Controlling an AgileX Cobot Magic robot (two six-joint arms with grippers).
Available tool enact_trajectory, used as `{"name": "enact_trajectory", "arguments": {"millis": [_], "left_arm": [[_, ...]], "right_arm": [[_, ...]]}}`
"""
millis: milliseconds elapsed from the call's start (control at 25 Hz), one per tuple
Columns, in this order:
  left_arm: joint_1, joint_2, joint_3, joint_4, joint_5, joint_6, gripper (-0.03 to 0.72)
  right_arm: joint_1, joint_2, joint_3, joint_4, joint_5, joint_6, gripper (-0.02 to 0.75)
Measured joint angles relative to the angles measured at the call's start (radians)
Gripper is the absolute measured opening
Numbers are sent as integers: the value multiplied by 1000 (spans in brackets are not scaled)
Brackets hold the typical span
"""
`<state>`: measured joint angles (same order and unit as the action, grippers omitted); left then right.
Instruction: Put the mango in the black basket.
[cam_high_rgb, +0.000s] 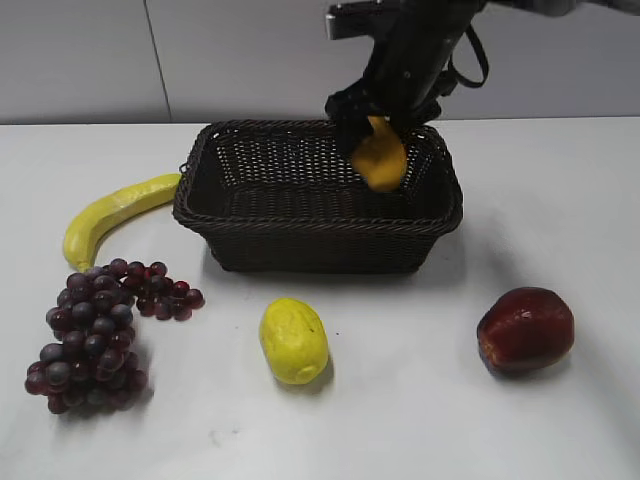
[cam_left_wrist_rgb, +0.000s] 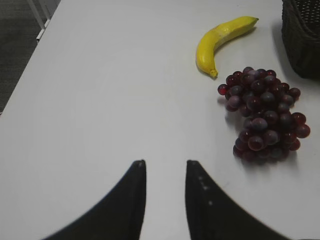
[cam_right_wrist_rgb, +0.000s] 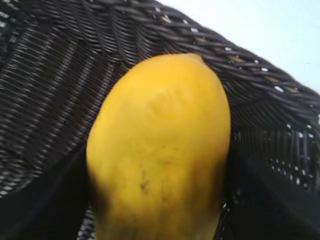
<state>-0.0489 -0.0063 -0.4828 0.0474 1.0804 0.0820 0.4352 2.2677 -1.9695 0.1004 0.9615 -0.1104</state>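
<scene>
The orange-yellow mango hangs in my right gripper over the right part of the black basket, at about rim height. The right gripper is shut on the mango. In the right wrist view the mango fills the middle, with the dark fingers on both sides and the basket's woven wall behind it. My left gripper is open and empty above bare table, left of the basket; the basket's corner shows at the top right of the left wrist view.
A banana lies left of the basket and purple grapes in front of it. A pale bumpy lemon and a dark red apple lie in front of the basket. The left wrist view also shows the banana and grapes.
</scene>
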Motion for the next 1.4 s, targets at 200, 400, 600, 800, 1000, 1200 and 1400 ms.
{"name": "enact_trajectory", "arguments": {"millis": [200,400,600,800,1000,1200,1400], "left_arm": [[0,0,0,0,0,0,201],[0,0,0,0,0,0,201],[0,0,0,0,0,0,201],[0,0,0,0,0,0,201],[0,0,0,0,0,0,201],[0,0,0,0,0,0,201],[0,0,0,1,0,0,201]], "right_arm": [[0,78,0,-4,-18,-1,579],[0,112,0,4,-47,-1,585],[0,115,0,5,-43,-1,652],[0,93,-66,5,92,-1,641],[-2,-22,-130,-49,171,-1,592],[-18,-199,-134,-141,237,1,578],[-26,-410,-84,-220,244,54,578]]}}
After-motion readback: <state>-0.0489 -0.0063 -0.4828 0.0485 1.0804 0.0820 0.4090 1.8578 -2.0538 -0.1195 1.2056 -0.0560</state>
